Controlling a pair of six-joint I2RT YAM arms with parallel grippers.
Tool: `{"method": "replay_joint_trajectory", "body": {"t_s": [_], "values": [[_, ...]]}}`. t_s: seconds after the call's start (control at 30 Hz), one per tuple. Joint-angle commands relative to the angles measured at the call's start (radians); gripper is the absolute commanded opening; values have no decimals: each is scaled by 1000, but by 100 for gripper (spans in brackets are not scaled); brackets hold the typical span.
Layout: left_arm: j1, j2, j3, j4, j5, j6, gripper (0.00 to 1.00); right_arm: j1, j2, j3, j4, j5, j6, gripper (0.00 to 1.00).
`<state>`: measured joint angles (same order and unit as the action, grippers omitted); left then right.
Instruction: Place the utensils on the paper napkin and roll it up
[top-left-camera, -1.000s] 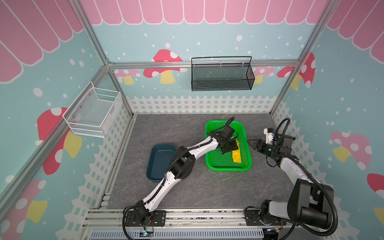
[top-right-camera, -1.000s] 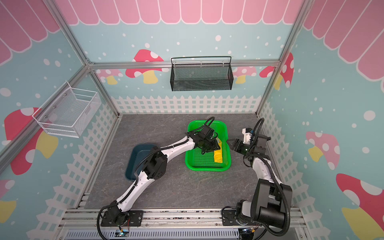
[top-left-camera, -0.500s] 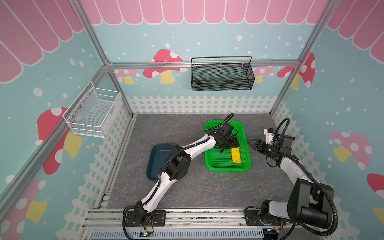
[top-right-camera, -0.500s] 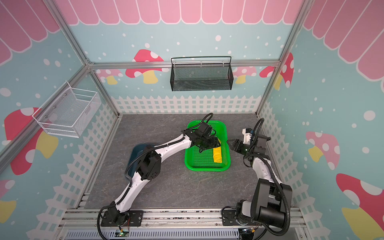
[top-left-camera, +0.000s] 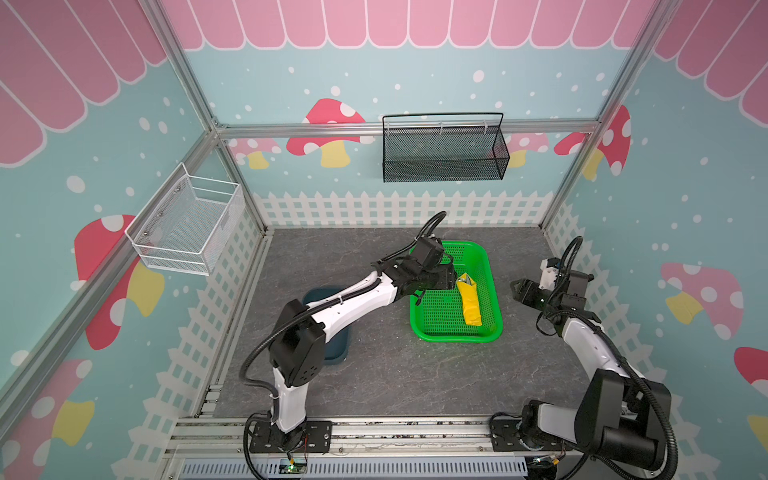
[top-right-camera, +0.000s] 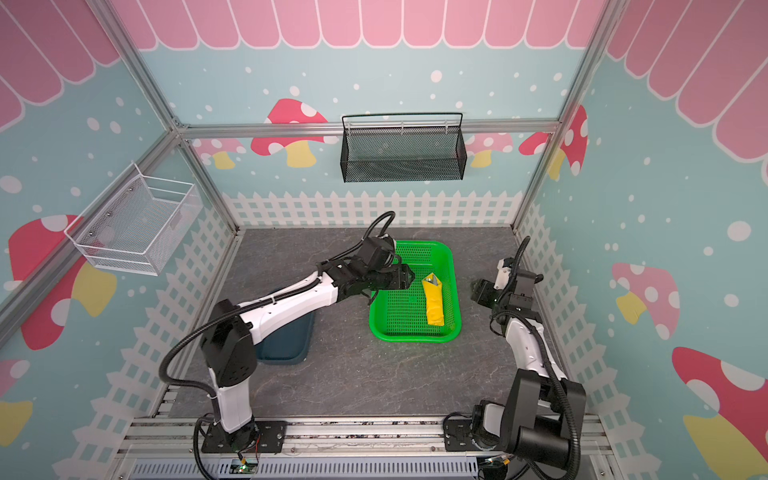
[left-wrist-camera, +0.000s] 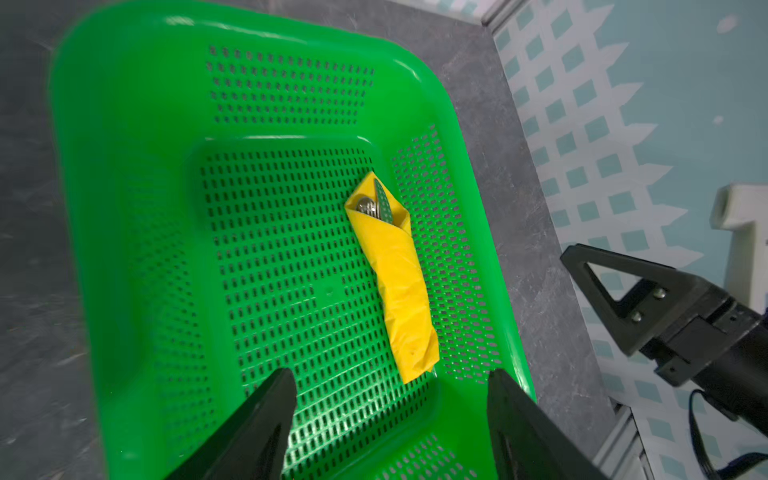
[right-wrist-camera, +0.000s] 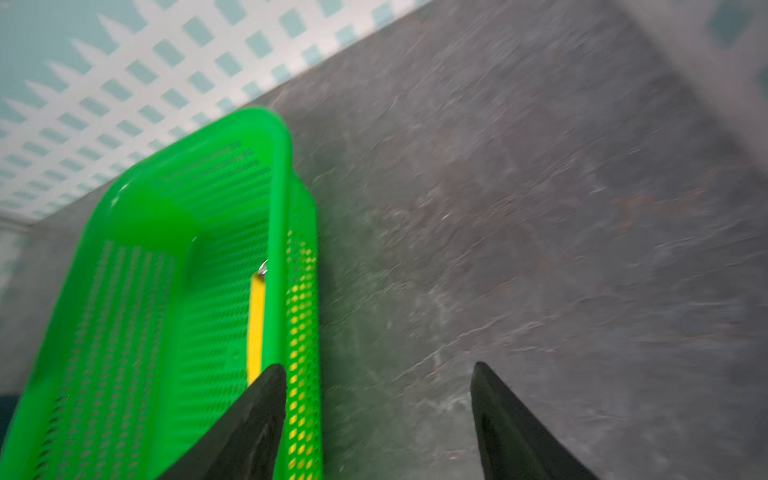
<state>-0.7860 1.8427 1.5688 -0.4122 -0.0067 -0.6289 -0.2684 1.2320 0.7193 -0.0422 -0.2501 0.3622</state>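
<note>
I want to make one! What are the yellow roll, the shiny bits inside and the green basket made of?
Yellow roll: likely thin matte paper; it holds soft creases. Shiny bits: probably polished metal; they reflect green. Green basket: glossy moulded plastic, rows of slots.

Both top views looked steeply down from high in front over the whole cell. Each wrist camera sat close behind its pincer: ahead of the left pincer (left-wrist-camera: 390, 372) lay the green basket (left-wrist-camera: 104, 166), whose side also showed beside the right pincer (right-wrist-camera: 378, 365).
</note>
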Motion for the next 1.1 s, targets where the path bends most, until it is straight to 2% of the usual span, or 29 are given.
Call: {"method": "replay_joint_trajectory", "body": {"t_s": [0.0,0.03,0.1,0.17,0.3,0.57,0.67,0.8,0.97,1.07], "values": [[49,-155,-180,137,-157,62,79,-2,-36,-66,116,302,-67,72],[63,-204,-242,173,-183,76,81,-1,-43,-97,176,327,-83,72],[96,-320,-386,250,-253,111,91,9,-63,-171,334,301,-165,72],[141,-409,-502,290,-299,141,100,39,-75,-228,460,324,-227,72],[298,-554,-679,329,-307,164,100,89,-43,-347,732,292,-275,73],[587,-749,-908,345,-355,197,100,209,73,-487,1074,287,-332,73],[648,-777,-966,394,-369,251,100,248,124,-504,1171,302,-358,73],[667,-765,-1040,524,-395,319,100,282,203,-502,1262,321,-385,73],[686,-672,-1015,537,-389,398,100,288,301,-547,1435,322,-399,74],[689,-646,-1036,624,-400,455,100,288,298,-545,1424,331,-394,75]]}}
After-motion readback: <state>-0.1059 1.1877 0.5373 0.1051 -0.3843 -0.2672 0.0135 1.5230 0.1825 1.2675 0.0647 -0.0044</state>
